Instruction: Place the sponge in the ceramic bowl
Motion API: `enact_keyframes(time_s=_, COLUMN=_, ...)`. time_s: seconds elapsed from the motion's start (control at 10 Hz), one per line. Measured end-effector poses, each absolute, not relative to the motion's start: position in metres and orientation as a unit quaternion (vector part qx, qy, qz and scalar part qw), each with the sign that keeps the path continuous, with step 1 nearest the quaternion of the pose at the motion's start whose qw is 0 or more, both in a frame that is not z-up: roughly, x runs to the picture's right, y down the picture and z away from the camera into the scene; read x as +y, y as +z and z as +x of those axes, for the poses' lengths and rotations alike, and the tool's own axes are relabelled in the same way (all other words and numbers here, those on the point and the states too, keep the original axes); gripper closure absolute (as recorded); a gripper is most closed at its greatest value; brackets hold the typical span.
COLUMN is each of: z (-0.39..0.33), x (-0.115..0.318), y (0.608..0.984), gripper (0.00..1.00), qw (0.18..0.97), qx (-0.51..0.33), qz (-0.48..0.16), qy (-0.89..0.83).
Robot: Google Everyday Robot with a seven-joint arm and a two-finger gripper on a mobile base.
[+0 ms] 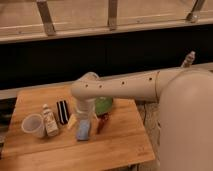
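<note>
The sponge (83, 132) lies flat on the wooden surface (120, 145), a little left of the frame's centre and in its lower half. It is outside the ceramic bowl (105, 105), which sits just above and to the right of it. Only part of the bowl's green body shows, because the arm covers its left side and upper rim.

The tool (83, 121) hangs straight down from the arm's bend and sits directly over the upper end of the sponge. Its fingers stand apart and nothing is clamped between them. The tips do not touch the sponge.

The white arm (125, 89) reaches in from the right edge of the frame, runs leftward across the bowl and turns down at a rounded joint.

Just right of the sponge lies a small reddish-brown object (101, 123), slanted. To the left of the sponge is a black block with white stripes (62, 111). Further left stands a small upright bottle (50, 121), and beside it a white cup (33, 125) near the surface's left edge.

A clear bottle (188, 59) stands on a ledge at the upper right, well apart from everything on the surface.
</note>
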State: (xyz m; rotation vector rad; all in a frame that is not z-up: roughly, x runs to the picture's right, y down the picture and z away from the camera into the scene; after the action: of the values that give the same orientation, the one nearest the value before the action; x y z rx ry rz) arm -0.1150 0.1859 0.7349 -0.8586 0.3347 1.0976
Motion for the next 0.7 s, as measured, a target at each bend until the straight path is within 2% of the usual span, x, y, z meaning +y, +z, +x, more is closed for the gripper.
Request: enact_keyframes(time_s=0.7, z=-0.137, x=0.215, y=0.788, gripper=0.2, qw=0.721, qx=0.158, qz=-0.439, qy=0.512)
